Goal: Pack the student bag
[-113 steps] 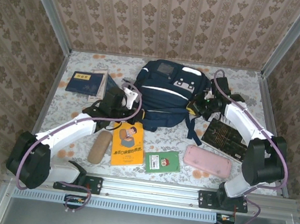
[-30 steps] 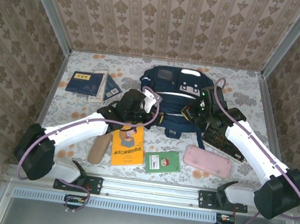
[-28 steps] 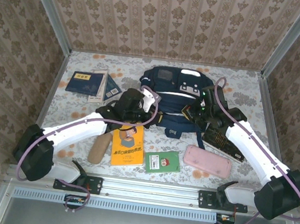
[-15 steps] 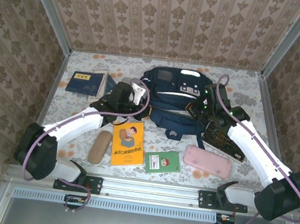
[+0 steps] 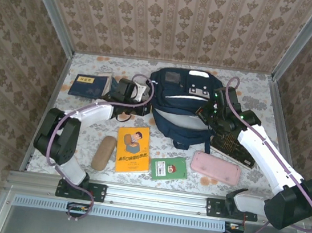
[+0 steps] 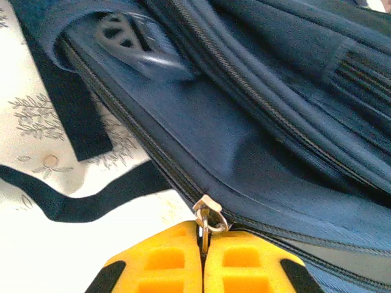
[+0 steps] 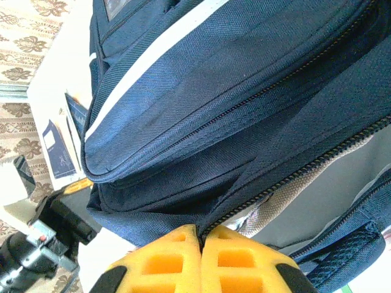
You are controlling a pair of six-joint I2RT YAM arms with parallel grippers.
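Student bag (image 5: pixel 181 97): at the back-centre of the table (image 5: pixel 74 126), lying flat, front pockets and white stripes facing up, straps trailing toward the near edge. The main compartment gapes along its near side, with pale grey lining (image 5: pixel 179 120) showing through the opening.

Left gripper (image 6: pixel 203 237): at the bag's left flank, fingers clenched on the zipper pull (image 6: pixel 208 215). The metal tab stands pinched between the two yellow pads, with the zip track running off to either side. Judged purpose: draw the slider along the track to widen the mouth.

Right gripper (image 7: pixel 200 235): at the bag's right flank, pads pressed together on the bag's edge where the zip teeth meet the navy fabric, lining visible just beside. Which layer it has caught I cannot tell. Judged purpose: anchor the bag so it does not slide when the other side pulls. The opposed holds make sense on soft fabric.

Loose items wait in front of the bag, none touched:
- orange book (image 5: pixel 132 149)
- brown case (image 5: pixel 103 152)
- green booklet (image 5: pixel 169 167)
- pink pouch (image 5: pixel 215 167)
- dark board (image 5: pixel 234 145), partly under the right arm

A navy book with a yellow label (image 5: pixel 88 86) lies at far left.

Judgement: opening stage, packing not yet begun.
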